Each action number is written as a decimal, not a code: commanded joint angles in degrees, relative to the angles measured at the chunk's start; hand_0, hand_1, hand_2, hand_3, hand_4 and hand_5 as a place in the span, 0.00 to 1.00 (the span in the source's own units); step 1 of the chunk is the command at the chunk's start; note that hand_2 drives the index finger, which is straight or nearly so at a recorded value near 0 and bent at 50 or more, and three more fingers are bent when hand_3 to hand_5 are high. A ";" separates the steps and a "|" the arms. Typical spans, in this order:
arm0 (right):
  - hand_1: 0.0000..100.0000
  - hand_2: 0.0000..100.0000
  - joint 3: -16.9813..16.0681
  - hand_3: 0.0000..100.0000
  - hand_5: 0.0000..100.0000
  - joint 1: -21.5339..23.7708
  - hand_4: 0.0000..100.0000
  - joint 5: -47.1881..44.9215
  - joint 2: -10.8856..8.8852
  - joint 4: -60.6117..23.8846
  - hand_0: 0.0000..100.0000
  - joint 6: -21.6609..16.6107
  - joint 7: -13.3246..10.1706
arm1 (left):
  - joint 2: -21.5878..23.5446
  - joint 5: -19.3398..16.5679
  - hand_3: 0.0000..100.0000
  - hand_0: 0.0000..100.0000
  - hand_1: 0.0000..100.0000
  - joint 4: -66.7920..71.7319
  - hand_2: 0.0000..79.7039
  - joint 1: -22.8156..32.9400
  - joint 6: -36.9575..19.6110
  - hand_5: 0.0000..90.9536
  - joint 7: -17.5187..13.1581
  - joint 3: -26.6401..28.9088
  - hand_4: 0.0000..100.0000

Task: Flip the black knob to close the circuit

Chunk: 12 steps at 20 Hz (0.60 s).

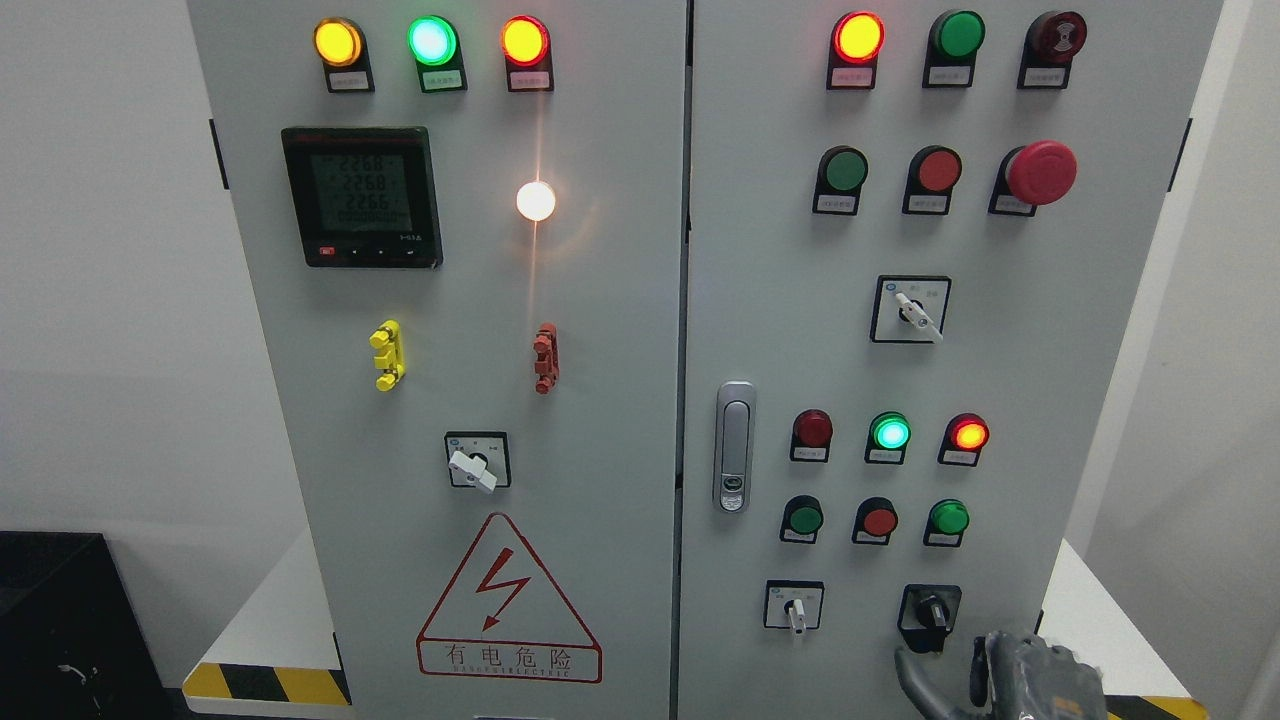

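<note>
Two cabinet doors point(450, 300) point(1000, 350) stood side by side. Lamps numbered ten: three in the left door's top row point(337, 42), one white point(535, 200) at 6 o'clock of them, three in the right door's top row point(858, 37), three lower point(889, 432). Push buttons counted five point(844, 170), plus one red mushroom button point(1040, 172). White-handled selector switches: three point(473, 468). One black knob point(932, 608), one meter point(361, 196), one door latch point(734, 446), one warning triangle point(508, 600).

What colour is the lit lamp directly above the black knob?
Red lamp sits above the black knob, lit; head view.
</note>
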 commanded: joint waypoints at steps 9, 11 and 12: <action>0.00 0.74 3.32 1.00 0.87 7.05 0.89 -13.00 2.97 -11.73 0.00 -2.32 -2.13 | 0.00 0.04 0.00 0.12 0.56 -1.76 0.00 1.32 0.04 0.00 -0.04 0.00 0.00; 0.00 0.72 3.49 1.00 0.84 9.07 0.88 -15.73 2.97 -12.17 0.00 -2.95 -2.57 | 0.00 -0.05 0.00 0.12 0.56 -1.76 0.00 1.32 0.04 0.00 -0.04 0.00 0.00; 0.00 0.70 3.58 0.98 0.82 10.47 0.86 -16.70 2.89 -12.52 0.00 -3.30 -2.57 | 0.00 0.04 0.00 0.12 0.56 -1.76 0.00 1.23 0.04 0.00 -0.04 0.00 0.00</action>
